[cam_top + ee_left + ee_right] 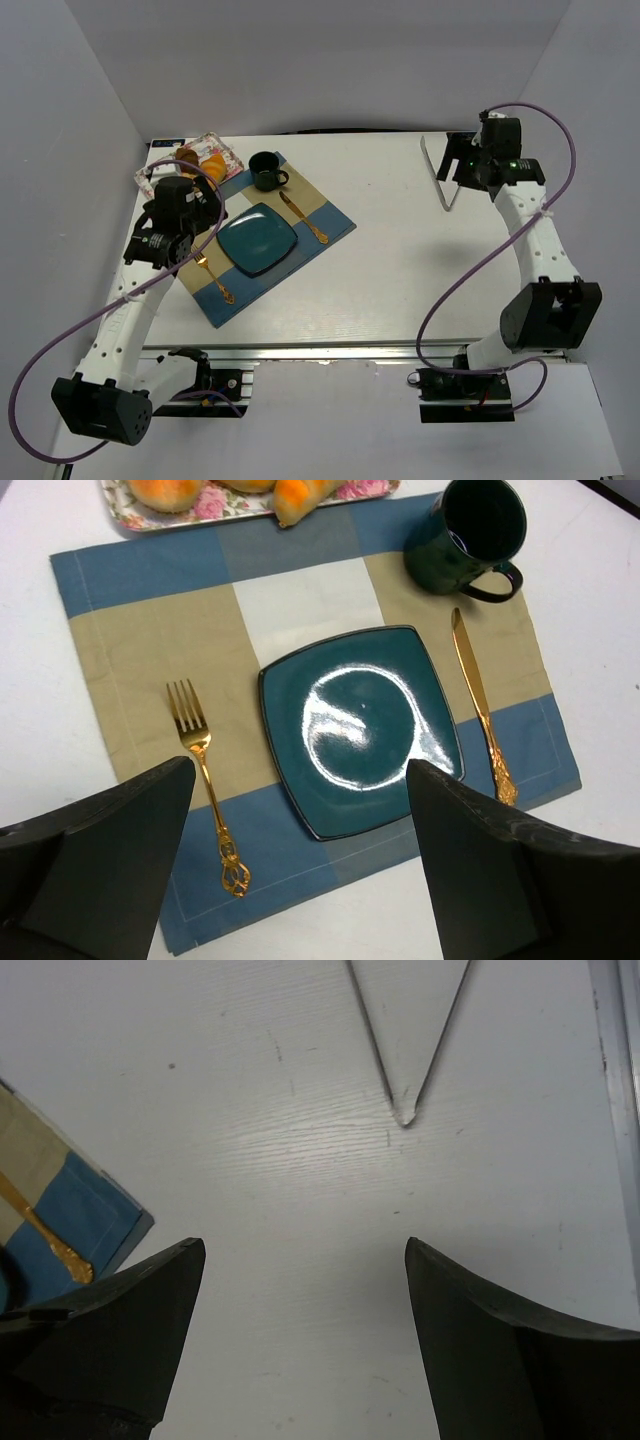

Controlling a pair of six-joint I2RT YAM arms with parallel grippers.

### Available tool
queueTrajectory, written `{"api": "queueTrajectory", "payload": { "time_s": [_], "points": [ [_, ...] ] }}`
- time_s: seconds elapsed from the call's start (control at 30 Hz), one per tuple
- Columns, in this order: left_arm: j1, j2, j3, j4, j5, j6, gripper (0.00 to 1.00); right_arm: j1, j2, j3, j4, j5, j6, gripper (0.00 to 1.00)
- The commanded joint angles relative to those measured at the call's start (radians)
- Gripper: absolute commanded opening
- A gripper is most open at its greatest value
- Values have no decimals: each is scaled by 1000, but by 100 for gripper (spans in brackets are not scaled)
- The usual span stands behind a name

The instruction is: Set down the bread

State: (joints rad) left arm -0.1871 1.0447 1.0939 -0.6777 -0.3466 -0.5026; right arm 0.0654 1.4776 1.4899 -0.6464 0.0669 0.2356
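Note:
The bread, a ridged golden-orange croissant (pixel 298 498), lies on a floral tray (pixel 215 505) at the far edge of the placemat, partly cut off by the top of the left wrist view. A square teal plate (pixel 360 725) sits bare in the middle of the placemat (pixel 300 600). My left gripper (pixel 300 770) hangs open above the left part of the placemat, holding nothing. In the top view it (pixel 203 213) is just left of the plate (pixel 257 240). My right gripper (pixel 305 1245) is open over bare table at the far right (pixel 472 165).
A dark green mug (pixel 468 535) stands at the placemat's far right corner. A gold fork (pixel 205 775) lies left of the plate and a gold knife (pixel 480 715) right of it. More orange pastries (pixel 165 490) share the tray. A wire stand (pixel 440 175) is by the right gripper.

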Motion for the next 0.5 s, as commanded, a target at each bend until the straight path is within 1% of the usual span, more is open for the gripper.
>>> {"api": "queueTrajectory", "payload": {
  "time_s": [0.0, 0.03, 0.07, 0.1, 0.13, 0.17, 0.3, 0.47],
  "points": [
    [-2, 3, -9, 36, 52, -4, 98, -68, 67, 56, 54, -21, -58, 88],
    [-2, 11, -9, 41, 70, -1, 98, -113, 102, 62, 86, -56, -64, 89],
    [-2, 14, -9, 41, 77, 1, 98, -127, 124, 63, 96, -56, -65, 89],
    [0, 17, -8, 40, 83, 4, 98, -139, 147, 81, 105, -106, -67, 89],
    [-2, 20, -5, 37, 90, 10, 98, -148, 170, 90, 111, -124, -82, 89],
    [-2, 23, 0, 33, 93, 15, 98, -159, 217, 99, 123, -127, -96, 89],
    [-2, 29, 11, -11, 81, 33, 98, -162, 332, 156, 157, -114, -162, 89],
    [-2, 32, 21, -65, 74, 36, 98, -159, 470, 216, 194, -139, -148, 89]
  ]
}}
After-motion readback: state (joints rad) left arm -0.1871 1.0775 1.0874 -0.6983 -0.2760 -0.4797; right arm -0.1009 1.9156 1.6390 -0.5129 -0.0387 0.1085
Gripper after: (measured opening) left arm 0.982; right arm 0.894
